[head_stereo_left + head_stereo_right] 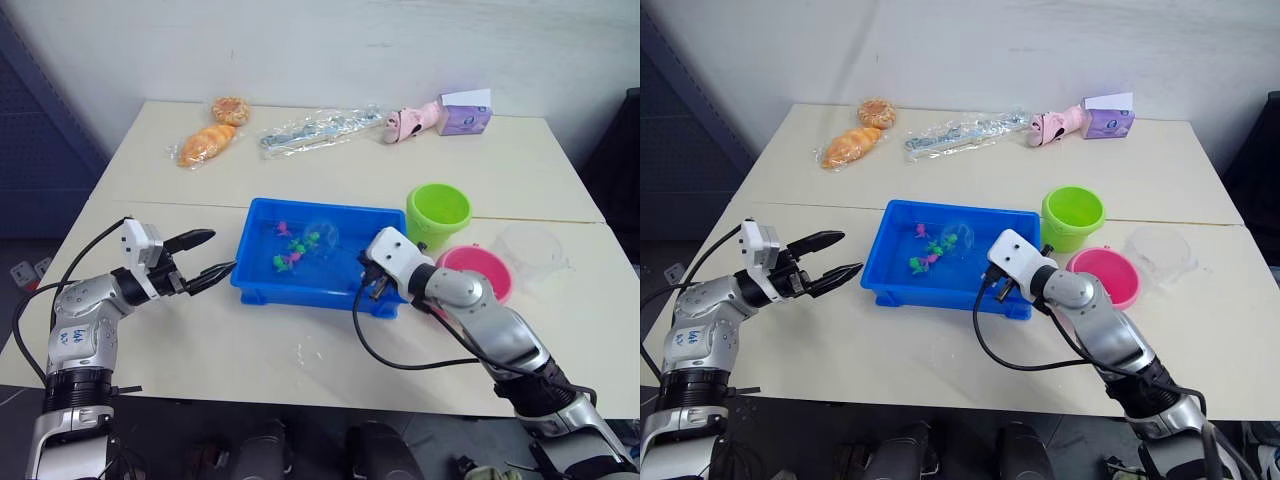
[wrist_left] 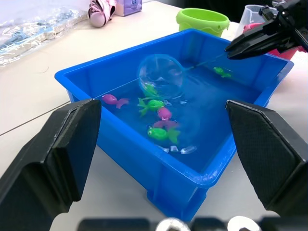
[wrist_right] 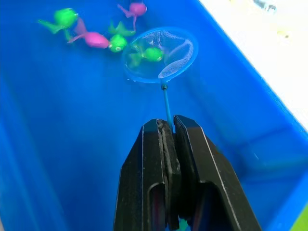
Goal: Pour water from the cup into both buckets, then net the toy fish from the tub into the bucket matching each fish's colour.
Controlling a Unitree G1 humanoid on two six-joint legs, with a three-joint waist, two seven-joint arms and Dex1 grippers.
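Inside the blue tub (image 1: 262,281), the right gripper (image 3: 169,130) clamps the net (image 3: 161,54) by its thin handle, its hoop around a green fish (image 3: 153,54), while the left gripper (image 1: 207,256) gapes empty just beside the tub.

Head stereo looks down on table; both wrist cams close over tub (image 2: 144,159)

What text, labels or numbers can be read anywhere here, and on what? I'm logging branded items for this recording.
Left forearm: a small blue mark on the grey shell, too small to read.
Purple box at the table's far edge: no print can be made out.
Blue tub, green bucket, pink bucket, clear cup, net: no text visible.
Nothing here is legible.
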